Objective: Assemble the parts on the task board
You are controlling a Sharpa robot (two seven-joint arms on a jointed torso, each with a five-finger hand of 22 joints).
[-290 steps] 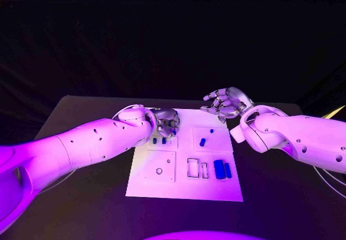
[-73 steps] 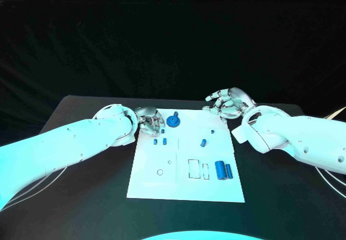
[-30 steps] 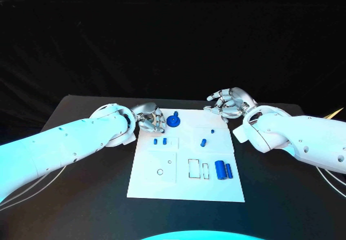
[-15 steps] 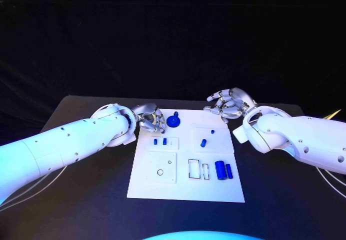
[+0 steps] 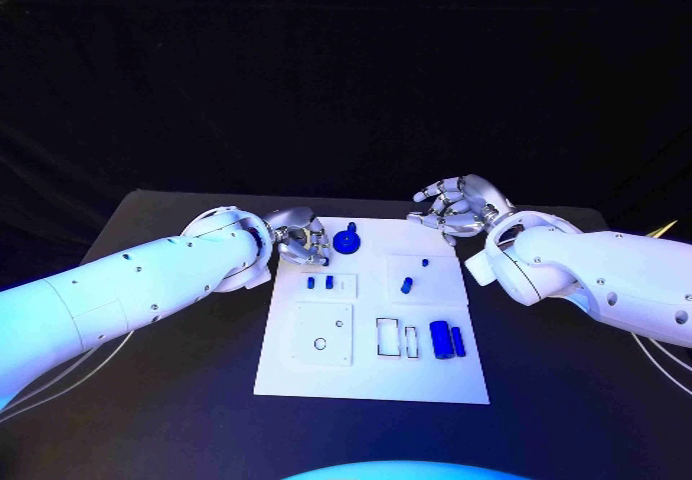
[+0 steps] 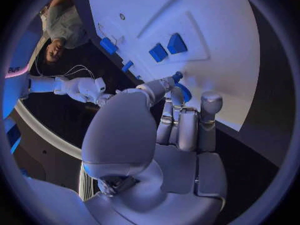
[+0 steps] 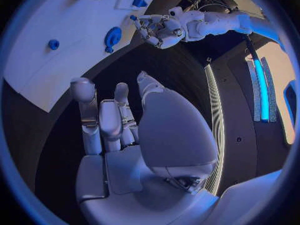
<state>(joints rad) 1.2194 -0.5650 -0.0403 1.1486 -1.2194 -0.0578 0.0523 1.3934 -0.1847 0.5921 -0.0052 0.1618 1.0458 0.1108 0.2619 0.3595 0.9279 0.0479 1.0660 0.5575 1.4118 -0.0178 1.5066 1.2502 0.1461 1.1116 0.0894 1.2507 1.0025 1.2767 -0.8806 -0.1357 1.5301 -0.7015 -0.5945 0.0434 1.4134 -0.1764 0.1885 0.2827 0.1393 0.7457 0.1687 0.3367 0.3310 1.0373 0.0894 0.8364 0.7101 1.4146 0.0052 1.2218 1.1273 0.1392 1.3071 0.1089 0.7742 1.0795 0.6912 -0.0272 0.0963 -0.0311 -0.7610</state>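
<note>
From the left, I see my left hand (image 5: 300, 242) at the board's (image 5: 310, 365) far left corner, fingers (image 6: 180, 130) curled in together with a small blue peg held at their tips; the round blue knob (image 5: 348, 241) stands on the board just beside them, apart from the fingertips. My worry there is a brush: any sideways drift could tip the knob or push it off the far edge onto the counter (image 5: 173, 360). Nearer me two other small blue pegs (image 5: 320, 283) sit near that wrist, easy to sweep. The blue blocks (image 5: 446, 340) lie near the board's right edge. My right hand (image 5: 456, 208) hovers beyond the far right corner, fingers loosely bent and holding nothing; reaching in, its forearm could shift the whole board.
</note>
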